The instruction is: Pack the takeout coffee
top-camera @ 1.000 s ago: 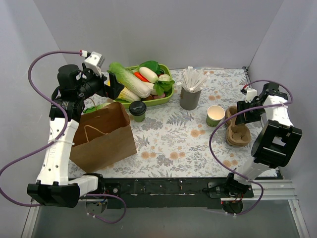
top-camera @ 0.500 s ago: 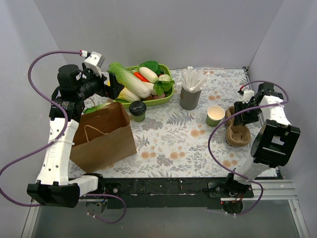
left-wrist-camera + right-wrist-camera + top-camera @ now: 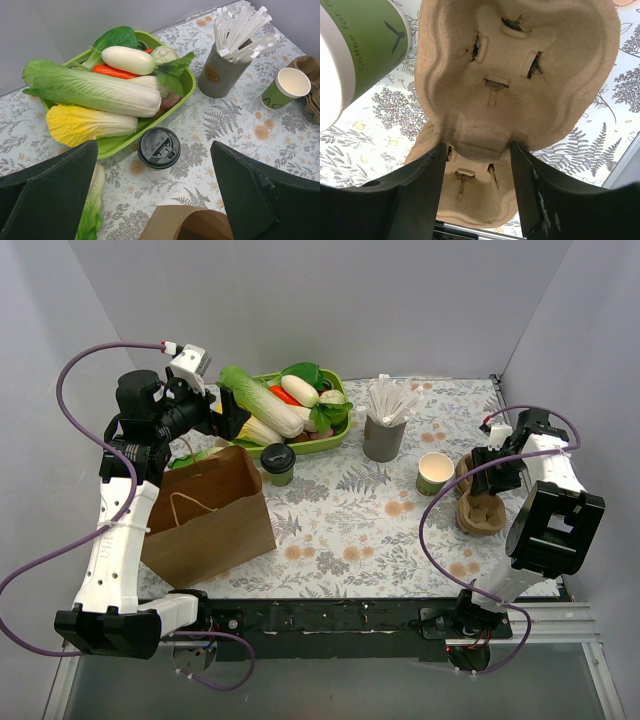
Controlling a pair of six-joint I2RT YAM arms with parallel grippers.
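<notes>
Nothing looks packed yet, and I judge this to be the reach before a first grasp. At the left, the brown paper bag [image 3: 210,510] stands with its mouth open, and the left gripper [image 3: 154,150] hangs above and behind it, its claw spread wide and holding nothing. The takeout coffee [image 3: 159,147] stands upright on the table just beside the bag's far corner, close against the green vegetable tray [image 3: 187,82], lid on.

The next move probably calls for the right gripper to close on the pulp cup carrier.

Further right stand the grey straw holder [image 3: 383,435] and a lidless green cup [image 3: 435,472]. The right gripper [image 3: 477,150] hovers low over the pulp cup carrier [image 3: 520,75], fingers apart astride its middle ridge; whether they touch it I cannot tell.

The table [image 3: 340,520] wears a fern-and-flower printed cloth, and plain grey walls close it in on three sides.
</notes>
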